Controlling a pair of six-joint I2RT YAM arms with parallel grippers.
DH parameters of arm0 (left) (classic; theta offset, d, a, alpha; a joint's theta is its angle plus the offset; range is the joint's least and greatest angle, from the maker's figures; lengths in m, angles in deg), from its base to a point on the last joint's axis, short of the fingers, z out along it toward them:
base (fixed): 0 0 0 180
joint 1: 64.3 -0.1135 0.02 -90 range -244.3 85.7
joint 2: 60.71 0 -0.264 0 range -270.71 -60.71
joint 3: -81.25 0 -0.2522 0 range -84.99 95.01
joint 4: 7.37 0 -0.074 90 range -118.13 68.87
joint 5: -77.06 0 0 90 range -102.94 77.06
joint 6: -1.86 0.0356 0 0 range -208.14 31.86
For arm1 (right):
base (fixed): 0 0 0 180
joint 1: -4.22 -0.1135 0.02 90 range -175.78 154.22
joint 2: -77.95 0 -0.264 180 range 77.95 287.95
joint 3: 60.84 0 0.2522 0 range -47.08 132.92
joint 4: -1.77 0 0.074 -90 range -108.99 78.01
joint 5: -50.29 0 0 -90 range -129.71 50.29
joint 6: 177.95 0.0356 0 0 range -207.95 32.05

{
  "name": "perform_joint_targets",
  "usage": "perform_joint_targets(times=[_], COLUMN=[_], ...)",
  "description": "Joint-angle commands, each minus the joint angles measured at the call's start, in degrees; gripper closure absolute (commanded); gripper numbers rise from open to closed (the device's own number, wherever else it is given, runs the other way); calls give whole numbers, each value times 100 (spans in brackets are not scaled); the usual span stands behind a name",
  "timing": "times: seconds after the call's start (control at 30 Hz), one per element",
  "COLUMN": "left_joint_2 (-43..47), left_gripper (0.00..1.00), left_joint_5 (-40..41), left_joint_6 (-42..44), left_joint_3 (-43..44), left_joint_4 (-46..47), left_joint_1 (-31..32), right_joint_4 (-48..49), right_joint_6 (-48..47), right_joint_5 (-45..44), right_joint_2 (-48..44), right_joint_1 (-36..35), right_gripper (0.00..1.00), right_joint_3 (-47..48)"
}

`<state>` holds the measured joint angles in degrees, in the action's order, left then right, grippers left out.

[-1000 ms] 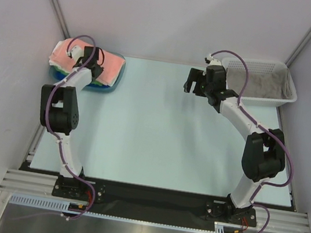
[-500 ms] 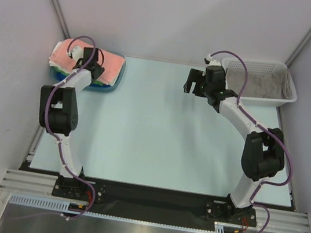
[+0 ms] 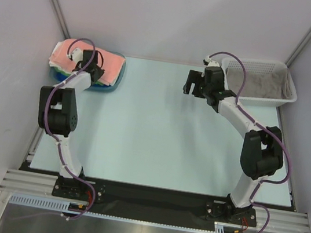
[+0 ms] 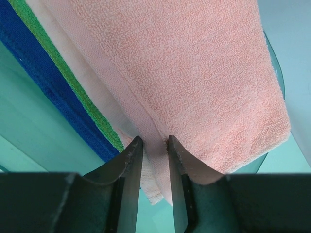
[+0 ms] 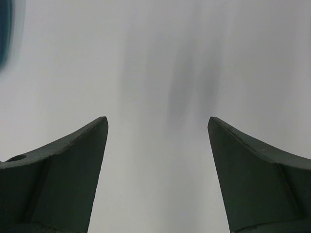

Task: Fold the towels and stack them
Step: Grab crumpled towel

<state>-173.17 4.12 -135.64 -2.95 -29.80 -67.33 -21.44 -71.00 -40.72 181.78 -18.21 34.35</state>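
In the upper left, the left gripper [image 4: 153, 143] pinched the near edge of the pink towel [image 4: 194, 73] atop the stack [image 3: 109, 67] in the blue tray [image 3: 111, 86]. The right gripper [image 5: 158, 127] hung spread wide and empty at upper centre.

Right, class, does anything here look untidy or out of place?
Yes: the grey towel lies loose, unfolded, in the basket. In the tray, white, green and blue edges stick out unevenly beneath the salmon towel.

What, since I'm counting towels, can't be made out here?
Top view: left arm covers the middle of the salmon pink terry towel; lower towels show only edges.
Left wrist view: whether left gripper pinches it.
Top view: grey cloth in the white perforated basket: pieces too small to count.
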Motion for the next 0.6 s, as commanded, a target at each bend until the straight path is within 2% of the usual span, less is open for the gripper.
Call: perform_joint_targets(times=[0.0, 0.1, 0.37, 0.47, 0.57], left_joint_2=[392, 322, 401, 479, 550], left_gripper=[69, 72, 72, 89, 99], left_joint_5=[-150, -203, -326, -361, -414], left_joint_6=[49, 48, -13, -31, -5], left_joint_3=[5, 136, 93, 49, 5], left_joint_4=[243, 146, 93, 84, 181], left_joint_1=[-75, -75, -84, -93, -84], right_joint_4=[110, 102, 102, 93, 93], right_joint_6=[10, 1, -7, 1, 1], right_joint_5=[-13, -13, -39, -56, -57], right_joint_2=[23, 23, 76, 76, 85], right_joint_1=[-42, -50, -50, -59, -68], right_gripper=[12, 12, 12, 12, 12], right_joint_3=[180, 180, 198, 198, 207])
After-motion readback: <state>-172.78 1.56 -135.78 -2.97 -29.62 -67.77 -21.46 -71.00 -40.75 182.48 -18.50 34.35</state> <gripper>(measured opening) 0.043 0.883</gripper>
